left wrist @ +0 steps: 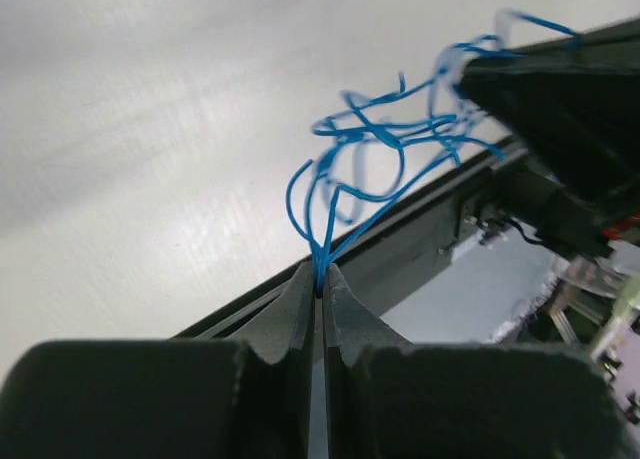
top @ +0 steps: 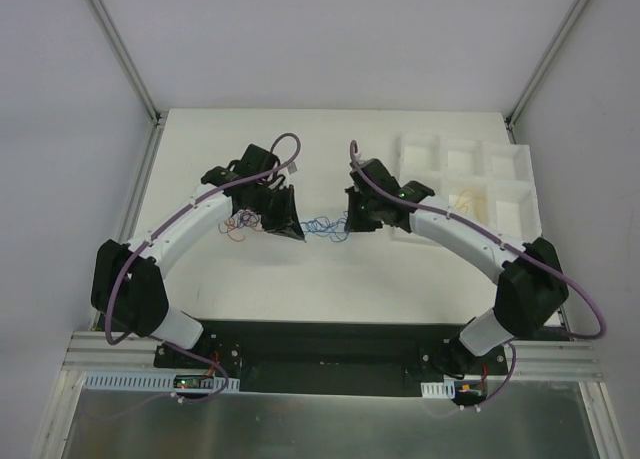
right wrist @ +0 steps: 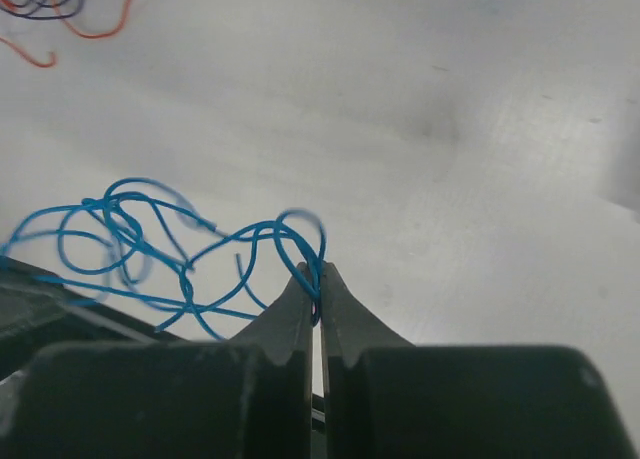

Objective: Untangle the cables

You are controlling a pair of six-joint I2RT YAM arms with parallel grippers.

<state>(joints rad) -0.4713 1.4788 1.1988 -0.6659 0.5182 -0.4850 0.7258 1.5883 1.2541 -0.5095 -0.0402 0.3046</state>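
Left gripper (left wrist: 320,277) jaws together, pinched on a strand of the blue cable (left wrist: 380,144). Right gripper (right wrist: 312,279) is the same, jaws clamped on a loop at the opposite side of that tangle. The blue cable is strung between the two tips, crossing itself several times. Can't tell if it clears the table (top: 300,149). Step in hand, as I read it: both sides gripped, set for the pull-apart. Next move likely calls for drawing the arms apart slowly, watching that the thin wire doesn't slip the pinch or cinch into a tighter knot. Further off, red and dark cables (top: 238,222) lie curled on the table just beside the left gripper's outer side, apart from the blue. White compartment tray (top: 481,176) far right, contents too faint to tell.
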